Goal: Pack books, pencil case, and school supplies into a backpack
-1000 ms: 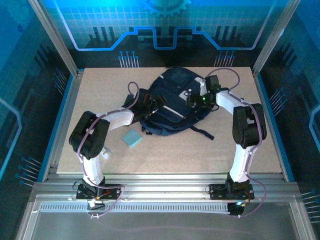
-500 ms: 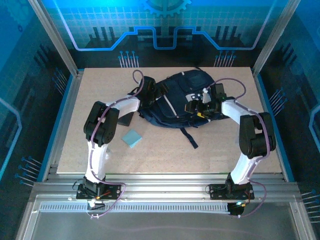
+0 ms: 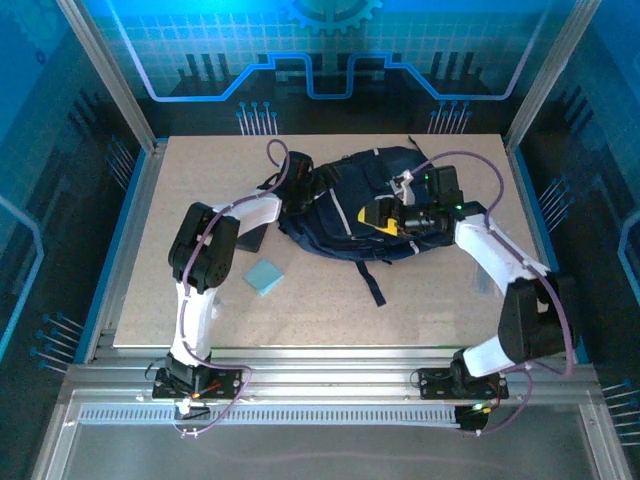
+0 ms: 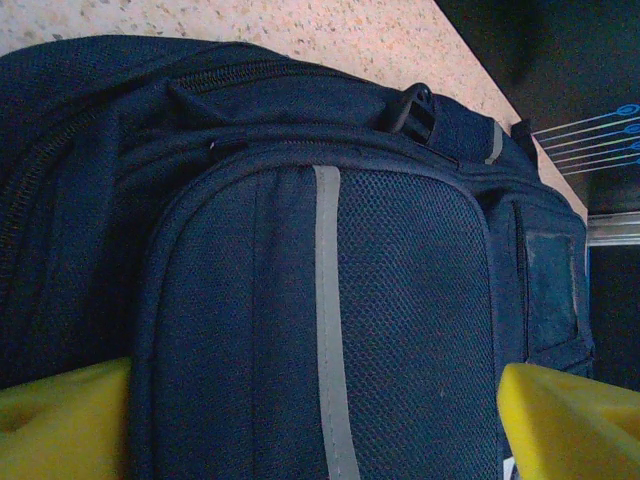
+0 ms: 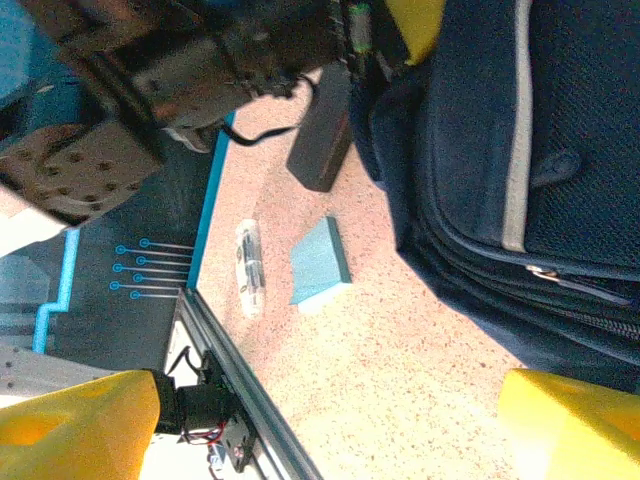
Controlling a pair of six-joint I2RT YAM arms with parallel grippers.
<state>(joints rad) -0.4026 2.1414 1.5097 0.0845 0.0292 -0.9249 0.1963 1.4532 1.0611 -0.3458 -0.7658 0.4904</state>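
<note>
The navy backpack [image 3: 345,205] lies at the table's middle, its striped front pocket [image 4: 330,330] close before the left wrist camera. My left gripper [image 3: 297,190] is at its left side and stands open [image 4: 320,435], yellow fingertips [image 4: 565,420] either side of the pocket. My right gripper [image 3: 385,217] hovers over the backpack's right half, open [image 5: 325,425] with nothing between its fingers. The black pencil case [image 3: 250,238] lies left of the backpack, partly under my left arm. The light-blue pad of school supplies [image 3: 264,277] [image 5: 320,262] lies nearer. The books are out of view.
A small white oblong thing [image 5: 250,268] lies by the table's near-left edge, beside the pad. A dark strap [image 3: 375,285] trails from the backpack toward the front. The metal frame rail [image 5: 240,400] borders the table.
The backpack has shifted toward the back right. My left arm has swung up to its left side. The right arm's elbow has moved out to the right and nearer.
</note>
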